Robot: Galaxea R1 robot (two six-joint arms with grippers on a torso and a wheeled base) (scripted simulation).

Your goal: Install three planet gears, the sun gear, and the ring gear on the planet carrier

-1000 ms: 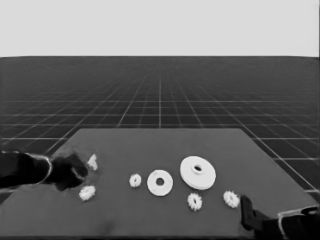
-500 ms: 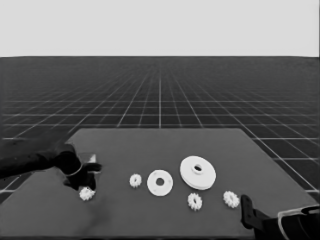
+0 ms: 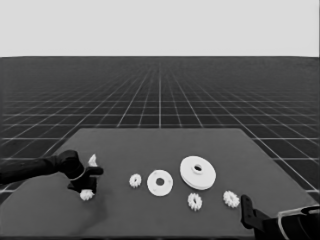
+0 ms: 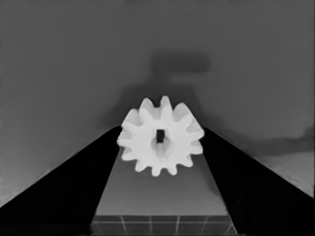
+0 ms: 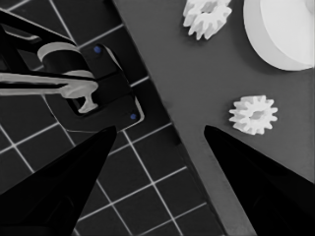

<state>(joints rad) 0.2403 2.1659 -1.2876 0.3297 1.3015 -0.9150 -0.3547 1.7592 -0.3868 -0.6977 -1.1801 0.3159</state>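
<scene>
Having swung in from the dark table's [image 3: 165, 145] left edge over the last second, the left gripper [image 3: 85, 186] now straddles, jaws parted, the small white toothed planet gear [image 4: 160, 135] at the left end, apparently starting the first pickup, well apart from the flat white washer-like smaller round part [image 3: 160, 183].

Dark table [image 3: 165, 142] across lower frame; gridded floor [image 3: 160, 95] beyond to horizon; pale blank band [image 3: 160, 27] filling upper frame.

On the table [image 3: 150, 142] lie four small toothed gears [image 3: 135, 180], one smaller round part [image 3: 160, 183], one larger round part [image 3: 198, 172], and one thin white piece [image 3: 92, 160].
</scene>
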